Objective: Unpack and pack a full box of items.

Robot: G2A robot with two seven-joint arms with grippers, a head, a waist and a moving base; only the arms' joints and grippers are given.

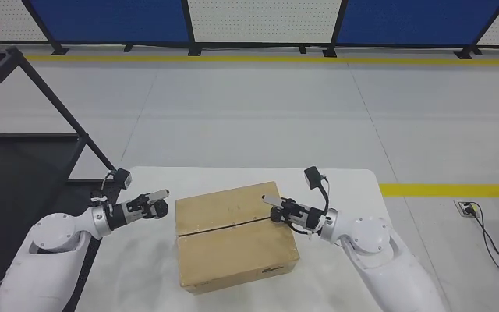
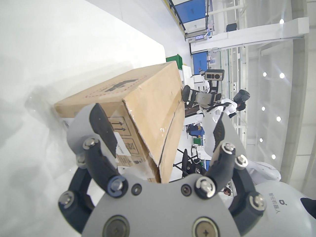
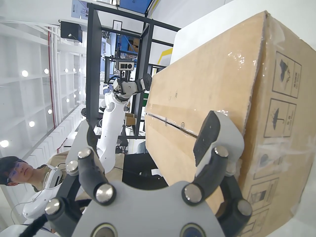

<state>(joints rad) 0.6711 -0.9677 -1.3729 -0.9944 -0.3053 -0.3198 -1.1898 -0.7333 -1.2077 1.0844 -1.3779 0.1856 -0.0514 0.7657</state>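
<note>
Cardboard box (image 1: 234, 234) sits mid-table on the white table (image 1: 343, 187), a bit toward the near edge and turned slightly. The top flaps are down, and the seam (image 1: 234, 222) runs left to right across the top as a thin dark gap. Clear tape is on the box edges. Printed handling symbols (image 3: 286, 75) are on its right side, and a white label (image 2: 121, 146) is on the left end.

Left gripper (image 1: 158, 207) hangs just beside the box's left end near the far-left corner, with a small gap showing from above. Its jaws are spread wide and hold nothing. In the left wrist view the left gripper (image 2: 159, 122) frames the box (image 2: 153, 92) corner between its fingers (image 2: 103, 127), with the table (image 2: 74, 38) beyond.

Right gripper (image 1: 274, 210) is at the box's right edge, right where the seam ends. Its jaws are also apart with nothing clamped. In the right wrist view the right gripper (image 3: 150, 129) has one finger (image 3: 209, 134) over the top face of the box (image 3: 209, 87) close to the seam, the other up in open air above the box. Can't tell if that finger touches the cardboard.

Each wrist view catches the other arm across the box: right gripper (image 2: 187, 94) at the far end, left gripper (image 3: 145, 81) at the opposite corner.

Around it: black frame (image 1: 47, 101) to the left of the table, blue panels (image 1: 109, 19) along the far wall, yellow floor line (image 1: 437, 189) at right, floor outlet (image 1: 466, 207) to the right.
</note>
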